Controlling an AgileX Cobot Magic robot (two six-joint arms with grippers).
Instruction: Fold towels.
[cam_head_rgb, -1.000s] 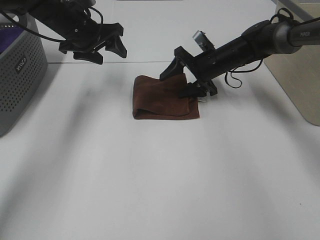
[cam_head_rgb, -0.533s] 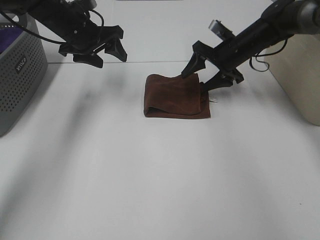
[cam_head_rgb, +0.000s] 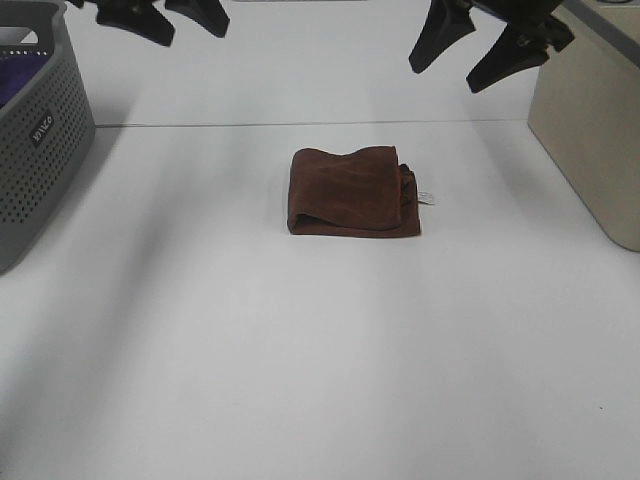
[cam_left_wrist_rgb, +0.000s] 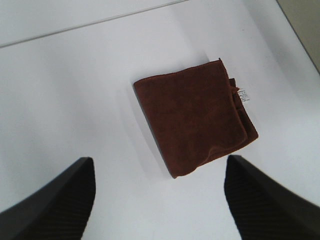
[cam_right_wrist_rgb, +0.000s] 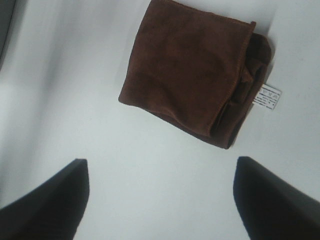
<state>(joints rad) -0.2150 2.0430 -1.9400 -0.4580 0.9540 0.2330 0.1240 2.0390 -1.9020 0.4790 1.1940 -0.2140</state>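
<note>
Brown towel (cam_head_rgb: 352, 191) lies folded, well apart from both wide-open, empty grippers, left (cam_head_rgb: 162, 14) and right (cam_head_rgb: 490, 40); I'd square its loose edge.

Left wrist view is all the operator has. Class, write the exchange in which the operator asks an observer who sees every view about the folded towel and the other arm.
Operator: I see the towel folded on the table. What stands near it?
Observer: A grey perforated basket stands at the table's left edge, well apart from the towel.
Operator: Anything on the other side?
Observer: Yes, a beige box at the right edge, also apart from it.
Operator: Where is the right gripper?
Observer: The right gripper hangs open at the far side, above the table and clear of the towel.
Operator: And the white tag?
Observer: The right wrist view shows the tag sticking out from the layered edge, printed but too small to read.
</note>
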